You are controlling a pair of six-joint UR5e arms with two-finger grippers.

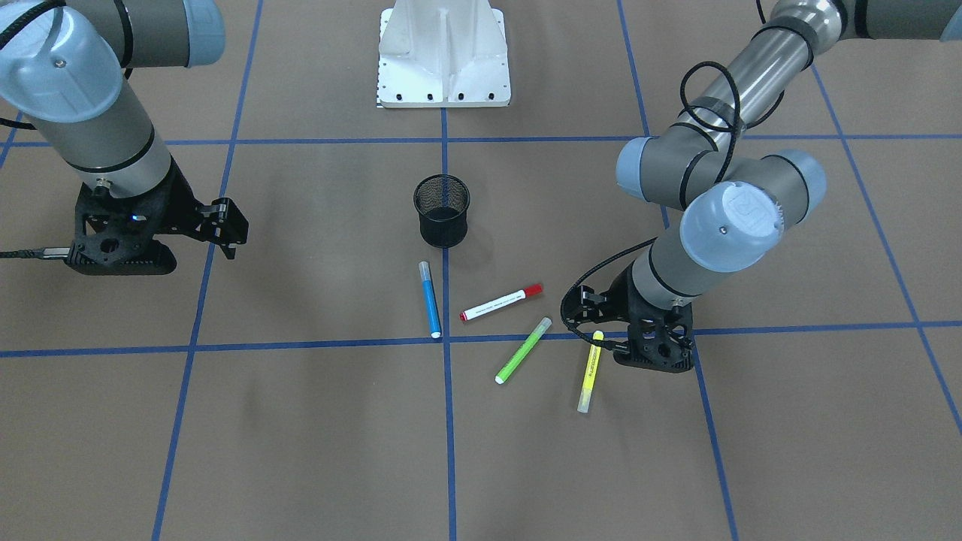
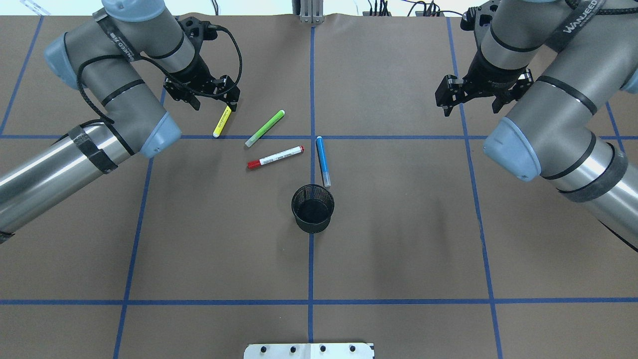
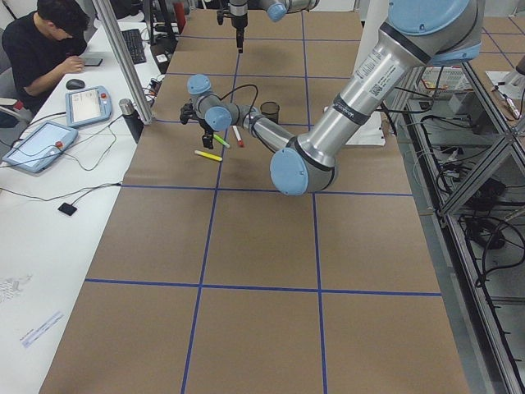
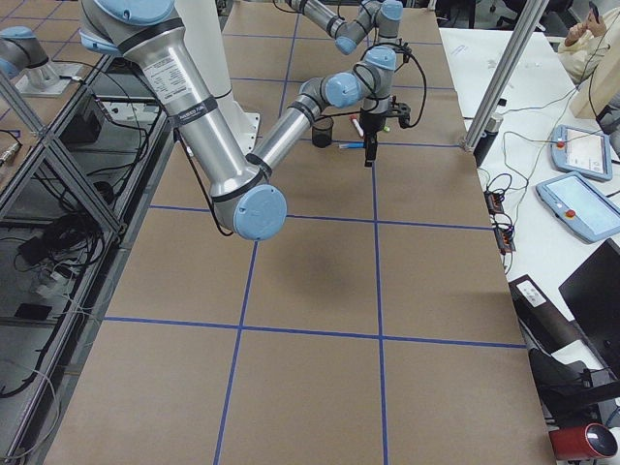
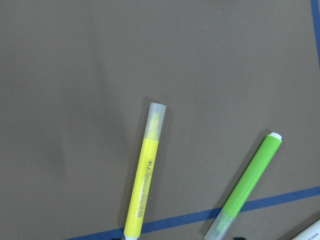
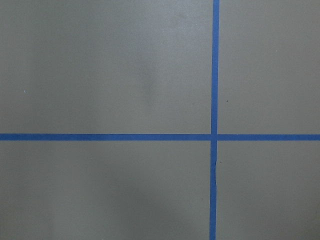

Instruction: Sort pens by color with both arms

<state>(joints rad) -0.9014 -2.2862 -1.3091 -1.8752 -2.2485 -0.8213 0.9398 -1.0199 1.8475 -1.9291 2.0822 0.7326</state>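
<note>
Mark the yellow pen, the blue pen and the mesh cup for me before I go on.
yellow pen [image 2: 221, 123]: overhead view, middle of its barrel.
blue pen [image 2: 323, 160]: overhead view, middle of its barrel.
mesh cup [image 2: 312, 228]: overhead view, outer wall on the robot's side.

"wanjeed" on right arm [image 2: 558, 94] strap [image 2: 580, 20]

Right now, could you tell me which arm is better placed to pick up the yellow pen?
Left, probably: the left gripper hangs open at one end of the yellow pen, while the right gripper is far from every pen.
</note>
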